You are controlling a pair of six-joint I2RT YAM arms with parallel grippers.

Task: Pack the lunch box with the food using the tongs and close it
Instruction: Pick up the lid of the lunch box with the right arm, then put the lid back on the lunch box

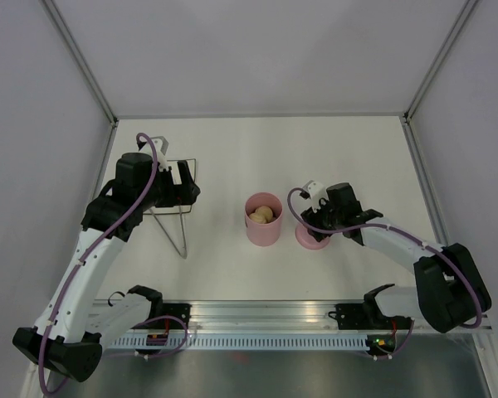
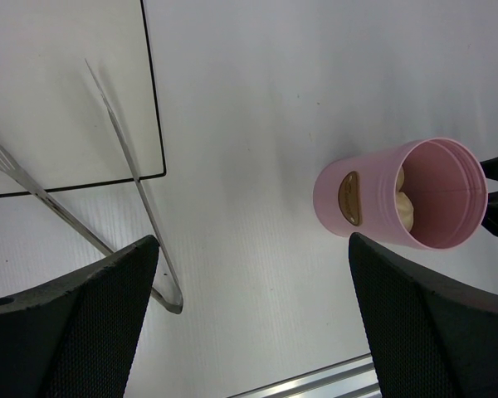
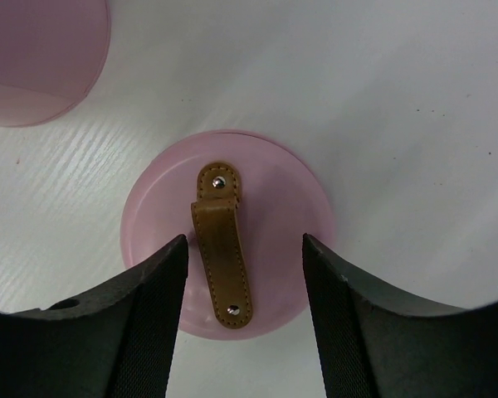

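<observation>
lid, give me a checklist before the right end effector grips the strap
1. lid flat on the table, strap up: ok
2. strap between the right end effector's jaws: ok, though off-centre
3. jaws touching strap: not ok, gaps on both sides
4. lunch box upright and open beside lid: ok
5. food inside lunch box: ok, beige pieces visible
6. tongs lying away from lunch box, left end effector open: ok

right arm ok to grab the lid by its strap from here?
Probably yes. The right gripper sits directly over the lid, jaws either side of the brown strap with nothing between; the lunch box stands off to one side.
</observation>
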